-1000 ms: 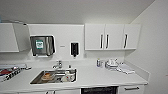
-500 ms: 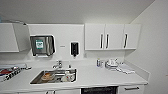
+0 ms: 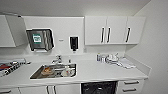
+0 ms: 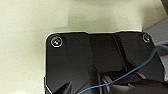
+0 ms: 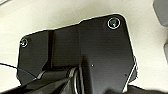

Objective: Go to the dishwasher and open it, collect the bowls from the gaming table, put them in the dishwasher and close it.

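Dishwasher [image 3: 99,88]: set under the white countertop [image 3: 100,71], just right of the sink [image 3: 54,71] and left of the white drawers [image 3: 129,86] with short bar handles. In the head view its upper part reads as a dark rectangle with faint pale shapes inside; the picture's lower edge cuts it off, so whether the door stands open cannot be told, and no handle can be made out.

Sink: stainless basin let into the countertop, holding an orange-brown item and some pale crockery, too blurred to name. A tap [image 3: 58,59] stands behind it.

Wall fittings: a metal paper-towel dispenser [image 3: 40,40] with a green label, and a small black dispenser [image 3: 73,43] to its right. White wall cabinets [image 3: 114,30] with dark vertical handles hang above the right half of the counter.

Countertop, right end: a cluster of white crockery and small containers [image 3: 110,59], with something pale and flat beside it, details unclear. Left end: a red, black and white object [image 3: 11,67], cut by the picture's edge.

Left and right wrist views: the robot's own dark plate over a pale surface, with a thin blue cable [image 4: 140,70] crossing the left one. The fingers of both grippers cannot be made out, so their opening cannot be told.
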Motion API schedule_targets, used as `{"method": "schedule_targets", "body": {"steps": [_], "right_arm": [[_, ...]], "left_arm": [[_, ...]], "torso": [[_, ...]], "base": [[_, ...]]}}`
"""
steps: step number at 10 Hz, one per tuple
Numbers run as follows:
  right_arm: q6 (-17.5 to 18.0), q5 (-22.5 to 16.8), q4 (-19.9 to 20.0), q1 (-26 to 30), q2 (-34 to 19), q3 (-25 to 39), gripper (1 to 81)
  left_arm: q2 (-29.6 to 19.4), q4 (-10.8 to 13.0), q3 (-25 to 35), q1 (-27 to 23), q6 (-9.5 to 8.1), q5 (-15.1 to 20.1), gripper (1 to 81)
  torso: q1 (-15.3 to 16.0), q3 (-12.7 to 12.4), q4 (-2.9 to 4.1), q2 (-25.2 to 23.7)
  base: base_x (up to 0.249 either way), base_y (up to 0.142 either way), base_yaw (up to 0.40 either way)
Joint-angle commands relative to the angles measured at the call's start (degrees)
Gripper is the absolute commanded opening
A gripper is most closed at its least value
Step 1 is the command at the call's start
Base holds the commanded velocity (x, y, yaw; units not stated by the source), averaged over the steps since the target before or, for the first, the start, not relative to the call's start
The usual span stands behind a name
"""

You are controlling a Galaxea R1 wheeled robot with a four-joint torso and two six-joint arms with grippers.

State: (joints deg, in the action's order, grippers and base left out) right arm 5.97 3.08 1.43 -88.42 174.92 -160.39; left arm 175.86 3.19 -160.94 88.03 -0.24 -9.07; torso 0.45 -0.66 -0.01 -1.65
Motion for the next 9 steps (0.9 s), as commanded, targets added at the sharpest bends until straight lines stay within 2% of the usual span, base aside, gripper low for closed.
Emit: {"method": "schedule_targets", "body": {"steps": [1,9], "right_arm": [[-0.2,-3.0,0.3,3.0,0.0,0.0,81.1],[-0.2,-2.9,0.4,3.0,0.1,0.0,81.1]], "left_arm": [[-0.1,-0.2,-0.2,-3.1,-0.11,2.3,81.1],[-0.3,-0.2,-0.2,-3.1,-0.11,2.3,81.1]], "torso": [[0.0,0.0,0.00,0.0],[0.0,0.0,0.00,0.0]], "base": [[0.000,0.000,0.000],[0.000,0.000,0.000]]}}
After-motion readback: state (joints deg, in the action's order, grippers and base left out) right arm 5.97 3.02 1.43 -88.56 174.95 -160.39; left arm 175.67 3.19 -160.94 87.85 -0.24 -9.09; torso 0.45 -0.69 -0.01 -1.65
